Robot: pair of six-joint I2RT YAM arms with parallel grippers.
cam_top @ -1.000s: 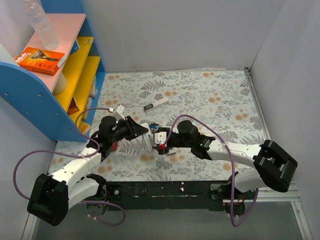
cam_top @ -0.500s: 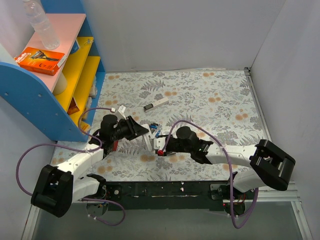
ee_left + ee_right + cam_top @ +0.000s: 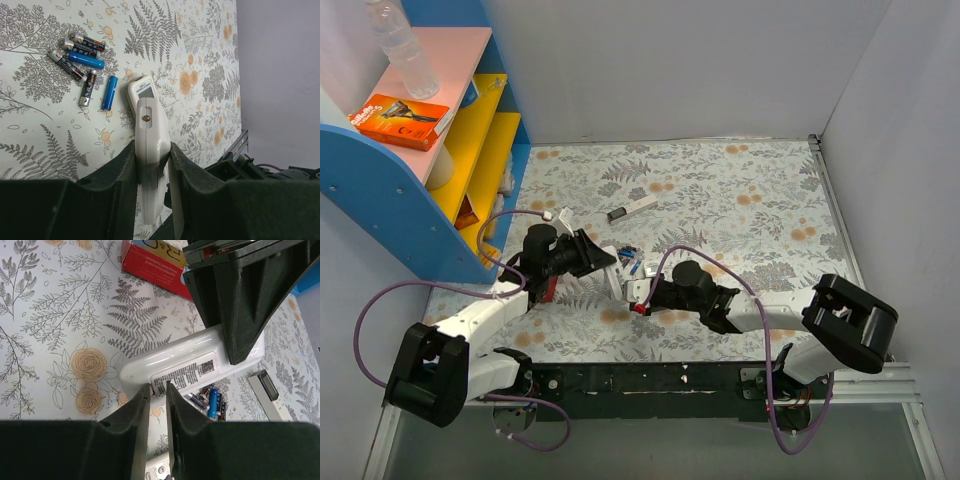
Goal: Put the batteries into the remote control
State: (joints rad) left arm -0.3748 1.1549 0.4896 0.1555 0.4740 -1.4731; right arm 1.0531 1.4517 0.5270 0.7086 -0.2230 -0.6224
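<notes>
My left gripper (image 3: 152, 150) is shut on a white remote control (image 3: 146, 125) and holds it on edge above the table. In the top view the left gripper (image 3: 608, 262) and the remote (image 3: 618, 278) are at mid table. The remote's labelled back (image 3: 190, 372) faces my right gripper (image 3: 157, 387). Its jaws are nearly closed, with their tips at the label's lower edge. A small red thing (image 3: 640, 308) sits at those tips, and I cannot tell what it is. Several blue and black batteries (image 3: 82, 55) lie loose on the cloth, also in the right wrist view (image 3: 212, 401).
A second white remote (image 3: 167, 475) lies under my right gripper. A long white bar with a black end (image 3: 632, 209) lies farther back. A red box (image 3: 155, 262) sits by the left arm. A blue and yellow shelf (image 3: 410, 170) stands at the left.
My right gripper has moved down a little, staying at the held remote. The left gripper and the remote have barely moved.
</notes>
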